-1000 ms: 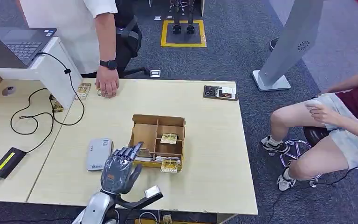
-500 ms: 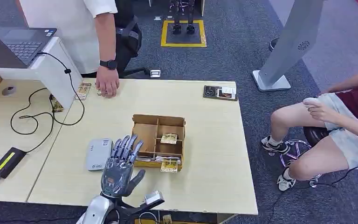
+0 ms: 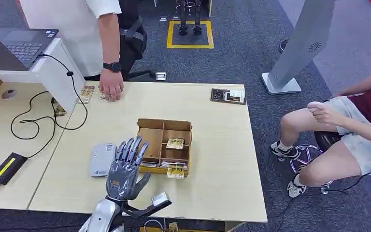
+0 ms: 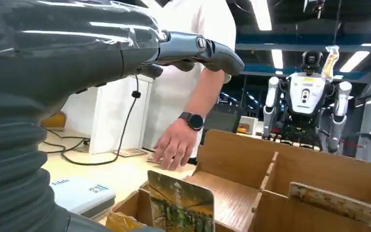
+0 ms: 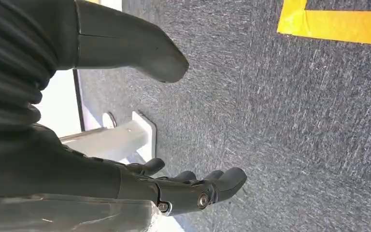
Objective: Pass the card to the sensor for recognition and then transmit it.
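With its fingers spread and empty low in the frame, the left hand (image 3: 125,166) could knock the cardboard organizer (image 3: 164,146) sideways, missing the upright card (image 4: 181,209).

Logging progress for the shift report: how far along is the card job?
Nothing looks done yet. The left hand hovers open over the wooden box's near corner, holding nothing; cards sit in their compartments. Left: grasp a card, present it to the grey sensor, then pass it on.

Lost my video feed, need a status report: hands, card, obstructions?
Left hand open, fingers spread, over the box's near-left corner. Right hand open, holding nothing. Card upright in the box, ungripped. Nothing between hand and card.
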`<state>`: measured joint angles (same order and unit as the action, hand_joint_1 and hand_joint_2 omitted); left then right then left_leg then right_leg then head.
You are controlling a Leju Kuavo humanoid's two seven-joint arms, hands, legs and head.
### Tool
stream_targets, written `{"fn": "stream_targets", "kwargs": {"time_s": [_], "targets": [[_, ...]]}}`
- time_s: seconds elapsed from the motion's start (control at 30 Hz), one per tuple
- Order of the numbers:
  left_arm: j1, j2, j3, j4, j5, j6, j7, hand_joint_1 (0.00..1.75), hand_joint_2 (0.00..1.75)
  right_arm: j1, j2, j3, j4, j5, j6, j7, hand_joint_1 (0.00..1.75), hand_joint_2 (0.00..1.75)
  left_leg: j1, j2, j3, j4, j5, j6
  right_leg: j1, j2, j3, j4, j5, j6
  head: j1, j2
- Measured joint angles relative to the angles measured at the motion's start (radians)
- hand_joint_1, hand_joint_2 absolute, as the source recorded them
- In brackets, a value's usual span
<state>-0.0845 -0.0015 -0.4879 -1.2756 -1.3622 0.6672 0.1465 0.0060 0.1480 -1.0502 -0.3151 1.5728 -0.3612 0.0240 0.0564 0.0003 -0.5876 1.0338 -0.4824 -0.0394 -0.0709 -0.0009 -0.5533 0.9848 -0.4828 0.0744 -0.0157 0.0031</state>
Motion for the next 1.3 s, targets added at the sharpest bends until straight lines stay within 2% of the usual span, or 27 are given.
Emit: {"fn": "stream_targets", "kwargs": {"time_s": [0.27, 0.63, 0.67, 0.7, 1.3], "targets": [[-0.033, -0.003, 0.000, 0.076, -0.083, -0.019, 0.079, 0.00, 1.75, -0.009, -0.010, 0.008, 0.022, 0.000, -0.010, 0.004, 0.00, 1.75, 0.000, 0.000, 0.000, 0.000, 0.000, 0.000, 0.000, 0.000, 0.000, 0.000, 0.000, 0.000, 0.000, 0.000], [-0.058, -0.008, -0.002, 0.153, -0.128, -0.050, 0.121, 0.00, 1.75, -0.017, -0.019, 0.018, 0.042, 0.000, -0.016, 0.005, 0.00, 1.75, 0.000, 0.000, 0.000, 0.000, 0.000, 0.000, 0.000, 0.000, 0.000, 0.000, 0.000, 0.000, 0.000, 0.000], [-0.058, -0.008, -0.003, 0.156, -0.128, -0.051, 0.121, 1.40, 1.75, -0.017, -0.019, 0.019, 0.043, 0.000, -0.016, 0.005, 0.00, 1.75, 0.000, 0.000, 0.000, 0.000, 0.000, 0.000, 0.000, 0.000, 0.000, 0.000, 0.000, 0.000, 0.000, 0.000], [-0.058, -0.008, -0.002, 0.158, -0.125, -0.050, 0.120, 1.75, 1.75, -0.017, -0.019, 0.019, 0.043, 0.000, -0.016, 0.004, 0.00, 1.75, 0.000, 0.000, 0.000, 0.000, 0.000, 0.000, 0.000, 0.000, 0.000, 0.000, 0.000, 0.000, 0.000, 0.000], [-0.058, -0.013, -0.003, 0.158, -0.087, 0.017, 0.066, 1.75, 1.75, -0.017, -0.020, 0.020, 0.050, 0.000, -0.019, -0.005, 0.00, 1.75, 0.000, 0.000, 0.000, 0.000, 0.000, 0.000, 0.000, 0.000, 0.000, 0.000, 0.000, 0.000, 0.000, 0.000]]}}
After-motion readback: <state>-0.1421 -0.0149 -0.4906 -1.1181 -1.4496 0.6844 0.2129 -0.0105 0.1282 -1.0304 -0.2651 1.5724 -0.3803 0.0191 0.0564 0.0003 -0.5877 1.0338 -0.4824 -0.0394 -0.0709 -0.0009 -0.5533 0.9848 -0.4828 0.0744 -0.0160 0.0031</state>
